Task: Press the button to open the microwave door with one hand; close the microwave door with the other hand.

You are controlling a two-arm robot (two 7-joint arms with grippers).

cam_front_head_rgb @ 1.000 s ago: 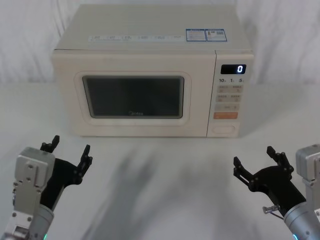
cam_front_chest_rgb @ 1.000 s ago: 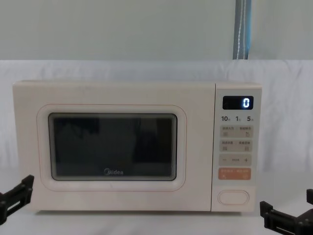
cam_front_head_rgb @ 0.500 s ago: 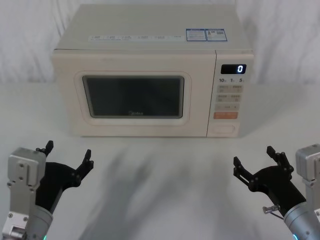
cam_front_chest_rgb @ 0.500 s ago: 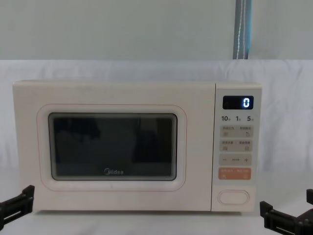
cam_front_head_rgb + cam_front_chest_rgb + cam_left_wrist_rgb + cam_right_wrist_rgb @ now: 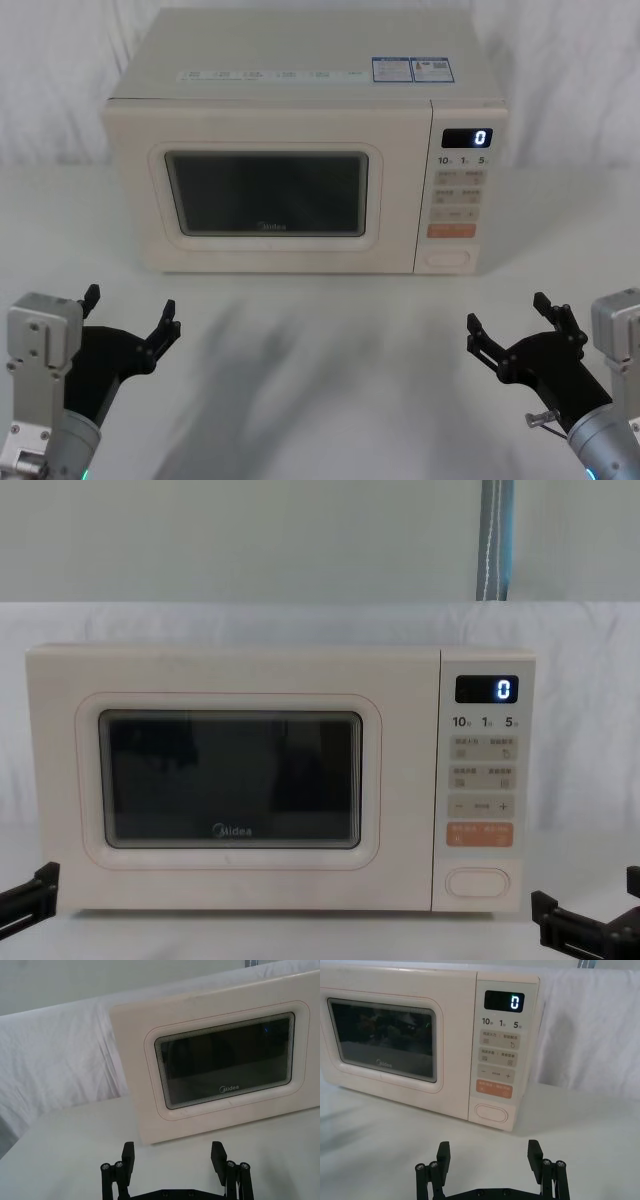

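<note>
The cream-white microwave (image 5: 300,90) stands at the back of the table, its door (image 5: 270,195) shut with the dark window facing me. The oval cream button (image 5: 447,258) sits lowest on the control panel, under the orange key; it also shows as the button (image 5: 491,1113) and the button (image 5: 477,882). My left gripper (image 5: 128,316) hovers open over the table at the near left, well short of the door (image 5: 225,1065). My right gripper (image 5: 512,322) hangs open at the near right, in front of and below the button, touching nothing.
A white cloth hangs behind the microwave. Bare table lies between the two grippers and the microwave's front. The black display (image 5: 466,138) reads "0".
My left gripper has drawn back and down toward the near left edge. The right gripper and the microwave have not moved.
</note>
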